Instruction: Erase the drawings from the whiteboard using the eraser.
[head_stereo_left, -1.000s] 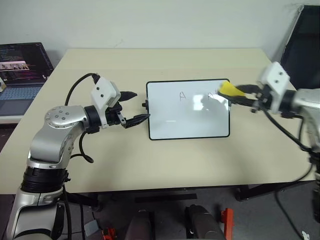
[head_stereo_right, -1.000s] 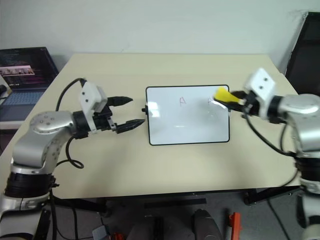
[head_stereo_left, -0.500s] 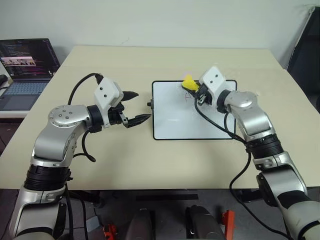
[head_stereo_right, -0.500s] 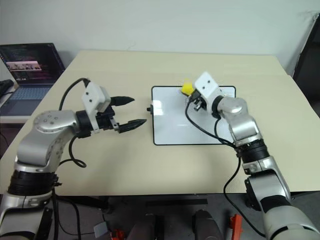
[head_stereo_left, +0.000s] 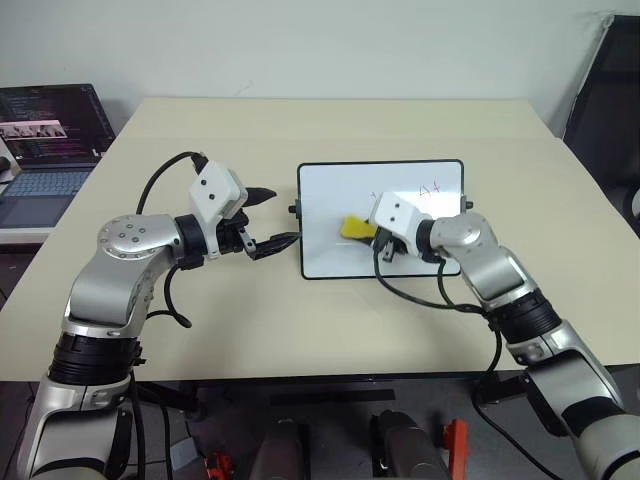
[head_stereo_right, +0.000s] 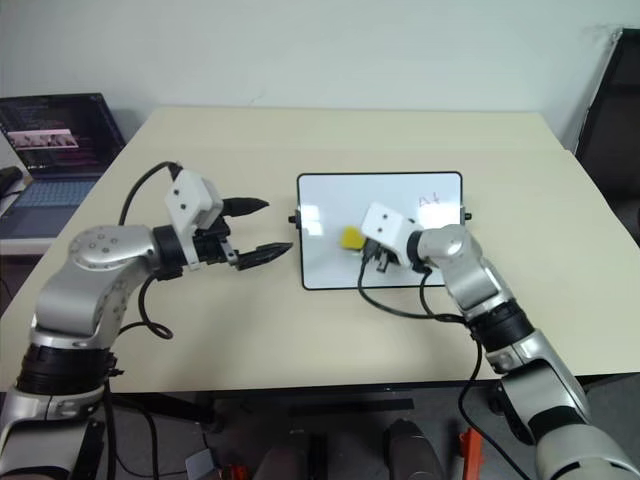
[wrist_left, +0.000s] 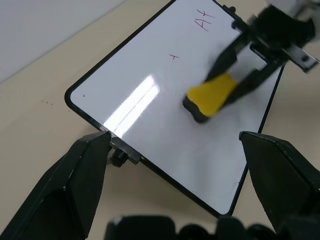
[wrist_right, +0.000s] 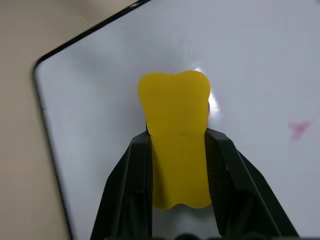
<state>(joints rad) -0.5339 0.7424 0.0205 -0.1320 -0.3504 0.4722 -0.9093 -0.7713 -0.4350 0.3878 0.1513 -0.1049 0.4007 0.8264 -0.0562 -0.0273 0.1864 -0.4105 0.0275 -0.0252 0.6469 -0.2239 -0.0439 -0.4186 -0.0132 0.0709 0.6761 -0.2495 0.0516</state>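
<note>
Left wrist view gives the best seat: the right pincer (wrist_left: 227, 87) is clamped on the yellow eraser (wrist_left: 210, 96), whose dark underside sits on or just above the whiteboard (wrist_left: 150, 130) near its middle. Whether it presses flat I cannot tell. A tiny reddish tick (wrist_left: 173, 57) sits just beyond the eraser, and the "A+" drawing (wrist_left: 205, 20) waits near the far corner.

From the head camera, the whiteboard (head_stereo_left: 330, 260) lies flat on the beige surface (head_stereo_left: 300, 320), with the eraser (head_stereo_left: 357, 227) left of centre and the remaining red mark (head_stereo_left: 432, 190) up by the right-hand edge. The left pincer (head_stereo_left: 268, 215) hangs spread wide and empty, just beside the board's left knob (head_stereo_left: 294, 209), not touching it as far as I can see.

Now, doing this stroke well, in my judgement: keep the felt face flat, not riding on one edge, and press lightly, because a glossy board on a smooth top may slide. Bracing the left edge with that free pincer would likely help. The wipe should travel toward the right corner, overlapping passes across the tick and then the "A+". The laptop (head_stereo_left: 45, 140) sits well apart, no concern.
</note>
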